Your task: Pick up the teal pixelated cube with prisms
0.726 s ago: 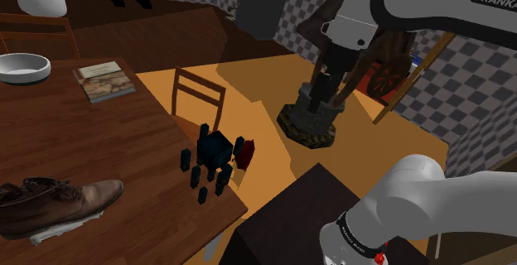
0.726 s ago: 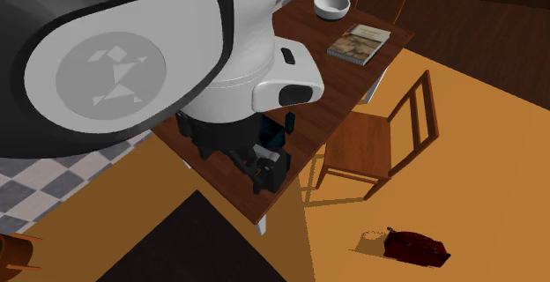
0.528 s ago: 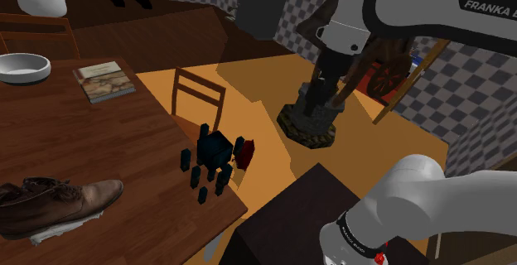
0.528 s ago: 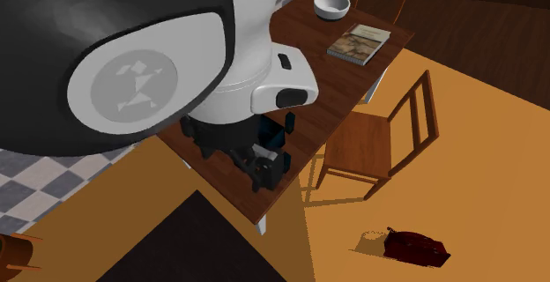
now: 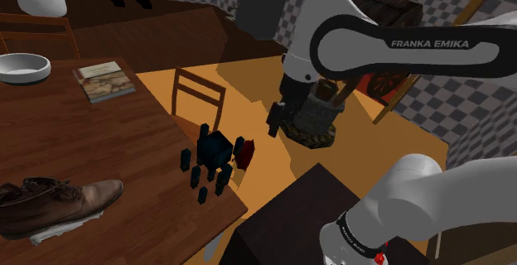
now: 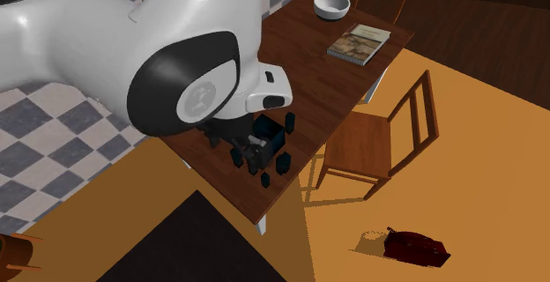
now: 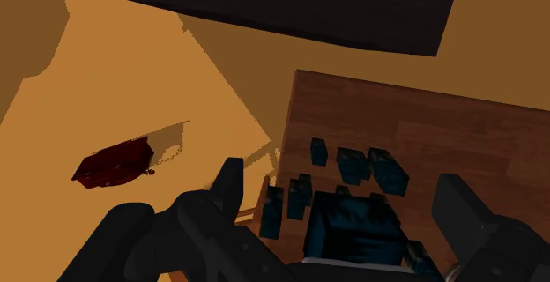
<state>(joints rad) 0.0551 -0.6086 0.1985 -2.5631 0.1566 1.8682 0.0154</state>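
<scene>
Home, dining room. Dark wooden table (image 5: 83,139) on the shoulder view's left, with a white bowl (image 5: 23,66) and a book (image 5: 103,81) upper left and a brown shoe (image 5: 58,205) lower left. Wooden chair (image 6: 357,148) right of middle in the second exterior view, on an orange floor (image 5: 273,160). Checkered walls (image 5: 472,98) at the shoulder view's right.

The arm (image 5: 398,44) is rounded, glossy white with dark joints, one link lettered FRANKA EMIKA. A grey joint cap (image 6: 201,101) bears a white logo; the gripper (image 7: 344,183) is black.
</scene>
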